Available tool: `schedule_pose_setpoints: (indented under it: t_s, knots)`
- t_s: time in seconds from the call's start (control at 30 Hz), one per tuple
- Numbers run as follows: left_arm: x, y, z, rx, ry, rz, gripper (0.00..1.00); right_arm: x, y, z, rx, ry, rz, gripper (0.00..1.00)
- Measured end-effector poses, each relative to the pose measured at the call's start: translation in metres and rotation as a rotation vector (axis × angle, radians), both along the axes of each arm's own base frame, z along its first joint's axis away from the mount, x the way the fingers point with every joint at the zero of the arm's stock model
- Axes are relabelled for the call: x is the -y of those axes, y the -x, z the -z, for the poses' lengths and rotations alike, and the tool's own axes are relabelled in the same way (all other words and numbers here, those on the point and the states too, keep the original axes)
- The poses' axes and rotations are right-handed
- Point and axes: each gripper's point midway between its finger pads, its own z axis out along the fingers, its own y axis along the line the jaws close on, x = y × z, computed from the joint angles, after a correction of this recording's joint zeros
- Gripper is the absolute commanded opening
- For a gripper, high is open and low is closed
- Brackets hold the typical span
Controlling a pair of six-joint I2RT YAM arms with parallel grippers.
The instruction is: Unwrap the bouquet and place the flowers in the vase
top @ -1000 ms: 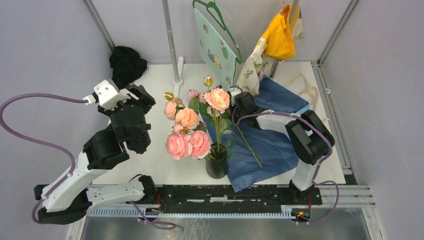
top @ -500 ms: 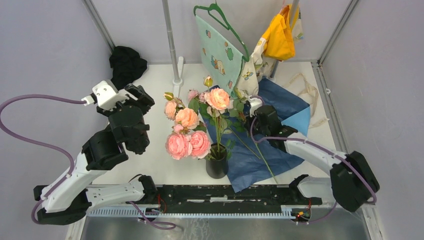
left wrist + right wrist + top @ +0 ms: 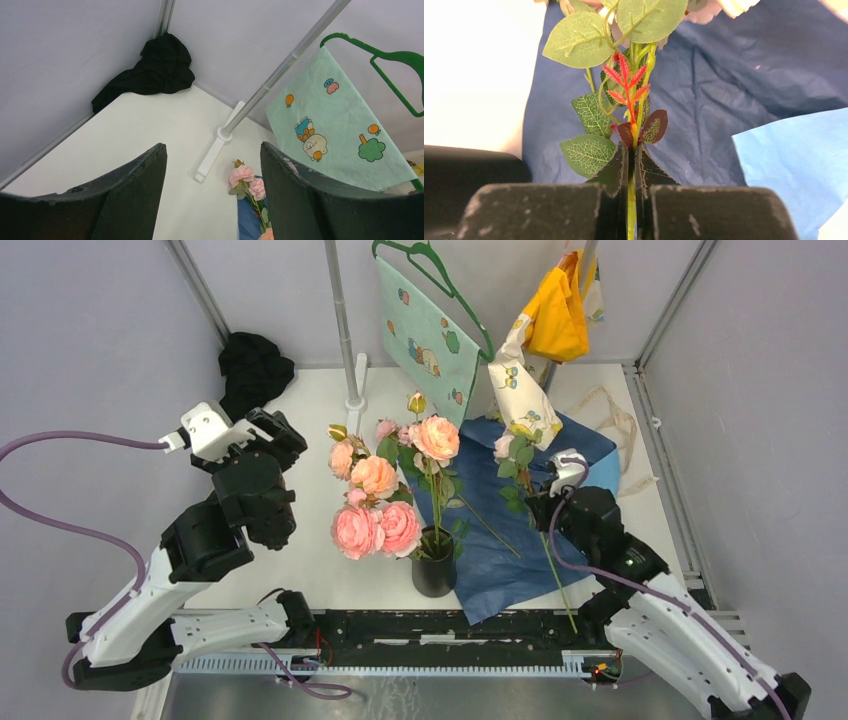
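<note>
Right hand (image 3: 631, 167) pinches a rose stem (image 3: 630, 200), bloom pointing far, cut end nearward; left hand (image 3: 212, 147) gapes, empty.

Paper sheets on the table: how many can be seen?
2. The dark-blue sheet spreads right of the vase; the light-blue sheet shows at its far right edge. Others may lie hidden beneath.

The left arm climbs from its base well left of the vase (image 3: 433, 575), elbow bent; the left gripper (image 3: 282, 433) is raised over the worktop (image 3: 320, 580), left of and beyond the vase, jaws spread wide and empty. The right arm reaches in low from the near corner right of the vase. The right gripper (image 3: 543, 502) has its jaws pinched tight on a rose stem (image 3: 631, 195).
</note>
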Motion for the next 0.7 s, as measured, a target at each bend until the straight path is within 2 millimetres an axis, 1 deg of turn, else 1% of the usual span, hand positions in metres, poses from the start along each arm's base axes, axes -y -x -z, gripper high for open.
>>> schedule_pose_setpoints:
  t_s: [0.07,0.13,0.17,0.2,0.33,0.37,0.4,0.5,0.6,0.7]
  knots:
    - [0.001,-0.001,0.0,-0.002,-0.004,0.0,0.75,0.005,0.004,-0.02,0.047,-0.028,0.009,0.0]
    - [0.002,-0.001,0.001,-0.004,-0.007,0.001,0.75,0.007,0.006,-0.049,0.108,-0.067,0.013,0.0]
    - [0.002,-0.001,0.001,-0.005,-0.007,0.001,0.75,0.008,0.007,-0.067,0.146,-0.091,0.012,0.0]
    - [0.003,-0.001,0.001,-0.005,-0.008,0.001,0.75,0.008,0.008,-0.08,0.174,-0.109,0.011,0.0]
    - [0.001,-0.001,0.001,-0.003,-0.005,0.001,0.75,0.004,0.012,-0.153,0.353,-0.228,-0.025,0.0]
    - [0.001,0.0,0.0,-0.002,-0.003,0.001,0.75,0.002,0.013,-0.168,0.39,-0.252,-0.036,0.0]
    - [0.0,0.0,0.0,-0.001,-0.001,0.0,0.75,-0.001,0.014,-0.188,0.441,-0.283,-0.055,0.0]
    - [-0.002,0.001,0.0,0.0,0.0,-0.001,0.75,-0.013,0.018,-0.239,0.58,-0.374,-0.123,0.0]
    - [-0.003,0.002,0.0,-0.003,-0.005,-0.002,0.75,-0.028,0.025,-0.278,0.699,-0.476,-0.219,0.0]
    - [-0.004,0.002,0.002,-0.009,-0.015,-0.003,0.76,-0.044,0.033,-0.307,0.786,-0.572,-0.319,0.0]
